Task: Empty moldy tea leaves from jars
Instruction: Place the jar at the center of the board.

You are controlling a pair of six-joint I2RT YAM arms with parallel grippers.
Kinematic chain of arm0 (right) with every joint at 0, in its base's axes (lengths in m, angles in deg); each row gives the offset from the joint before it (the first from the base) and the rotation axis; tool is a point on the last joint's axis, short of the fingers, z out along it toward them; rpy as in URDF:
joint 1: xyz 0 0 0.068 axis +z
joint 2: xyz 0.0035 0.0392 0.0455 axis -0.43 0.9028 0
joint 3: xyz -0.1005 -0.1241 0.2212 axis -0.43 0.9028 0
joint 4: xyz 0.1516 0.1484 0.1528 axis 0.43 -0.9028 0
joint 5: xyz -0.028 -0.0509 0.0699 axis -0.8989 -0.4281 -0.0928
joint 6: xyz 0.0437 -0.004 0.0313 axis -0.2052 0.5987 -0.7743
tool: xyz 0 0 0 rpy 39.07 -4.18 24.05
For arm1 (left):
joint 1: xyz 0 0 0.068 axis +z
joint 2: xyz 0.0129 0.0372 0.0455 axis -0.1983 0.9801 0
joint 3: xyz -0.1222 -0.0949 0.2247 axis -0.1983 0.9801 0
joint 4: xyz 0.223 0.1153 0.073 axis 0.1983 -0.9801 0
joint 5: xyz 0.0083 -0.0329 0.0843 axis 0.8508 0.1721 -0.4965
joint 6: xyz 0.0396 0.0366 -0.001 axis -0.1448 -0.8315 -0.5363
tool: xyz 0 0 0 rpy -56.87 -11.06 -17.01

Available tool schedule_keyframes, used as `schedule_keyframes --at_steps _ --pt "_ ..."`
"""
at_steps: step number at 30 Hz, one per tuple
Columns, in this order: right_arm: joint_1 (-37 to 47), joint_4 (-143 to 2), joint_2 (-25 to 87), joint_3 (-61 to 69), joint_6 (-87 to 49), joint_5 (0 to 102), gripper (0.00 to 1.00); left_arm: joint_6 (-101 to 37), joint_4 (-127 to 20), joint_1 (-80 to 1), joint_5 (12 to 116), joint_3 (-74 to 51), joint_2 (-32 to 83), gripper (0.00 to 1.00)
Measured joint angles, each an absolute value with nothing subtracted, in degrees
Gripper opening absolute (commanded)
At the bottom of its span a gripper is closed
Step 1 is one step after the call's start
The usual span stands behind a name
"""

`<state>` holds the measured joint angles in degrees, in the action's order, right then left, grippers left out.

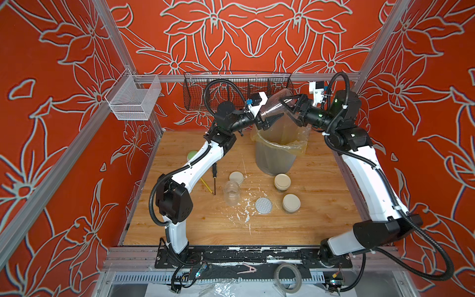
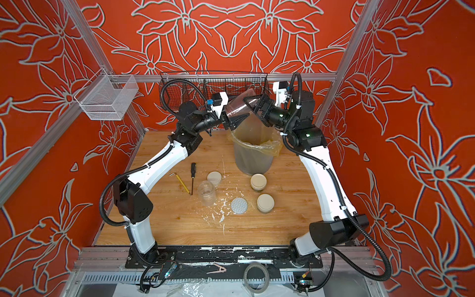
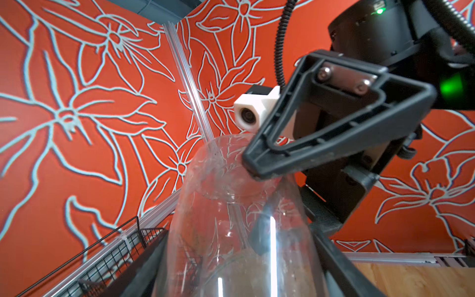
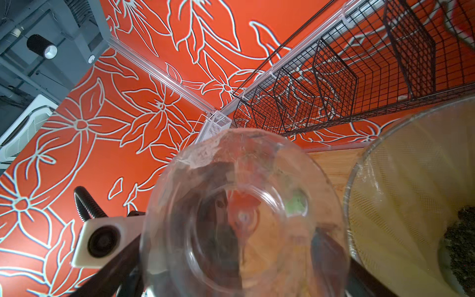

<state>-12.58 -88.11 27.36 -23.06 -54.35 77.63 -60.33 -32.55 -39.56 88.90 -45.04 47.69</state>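
Clear glass forms the tall cylindrical jar, which is held tipped directly above the big grey bin with the yellowish plastic liner. Its mouth is turned down towards the left gripper and its base up towards the right gripper. The left gripper's jaws are seen closed on the jar near its mouth end. The right gripper's jaws stand wide on either side of the base, with one fingertip touching the glass. Whether they press it cannot be told.

Dark olive-brown crumbly tea leaves are seen lying at the bottom of the bin, and only faint residue shows in the held jar. Two short jars with cream lids stand on the near side of the bin with dark contents inside.

The pour is judged nearly done. The mouth is best kept over the bin's opening, inside the liner's rim, with the base raised well above it. A gentle shake would probably loosen what clings. Glass is slippery, so one hold should be assured before the other is released.
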Motion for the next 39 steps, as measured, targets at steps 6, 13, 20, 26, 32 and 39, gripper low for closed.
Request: schedule_keyframes --at_steps 6,13,20,26,32,39 --pt "-12.60 -87.63 21.96 -20.81 -51.94 73.20 0.97 -59.50 -48.04 -39.51 77.79 -46.94 42.31 0.43" --pt "-12.60 -91.10 19.25 -20.73 -45.28 70.20 0.97 -54.78 -79.10 -38.88 55.30 -59.27 36.85 0.47" --pt "-12.19 -98.78 20.54 -19.15 -37.69 69.59 0.97 -44.66 -109.74 -35.75 42.04 -60.32 33.07 0.48" --pt "-11.09 -102.65 20.52 -15.76 -33.52 69.15 0.97 -37.01 -126.95 -33.39 38.76 -48.69 33.29 0.47" --pt "-10.35 -104.04 19.71 -13.62 -31.11 68.32 0.97 -31.96 -134.20 -33.13 39.92 -35.07 32.50 0.46" --pt "-10.00 -104.18 18.09 -12.88 -30.46 68.15 0.97 -27.48 -133.57 -33.13 47.74 -16.23 28.41 0.46"
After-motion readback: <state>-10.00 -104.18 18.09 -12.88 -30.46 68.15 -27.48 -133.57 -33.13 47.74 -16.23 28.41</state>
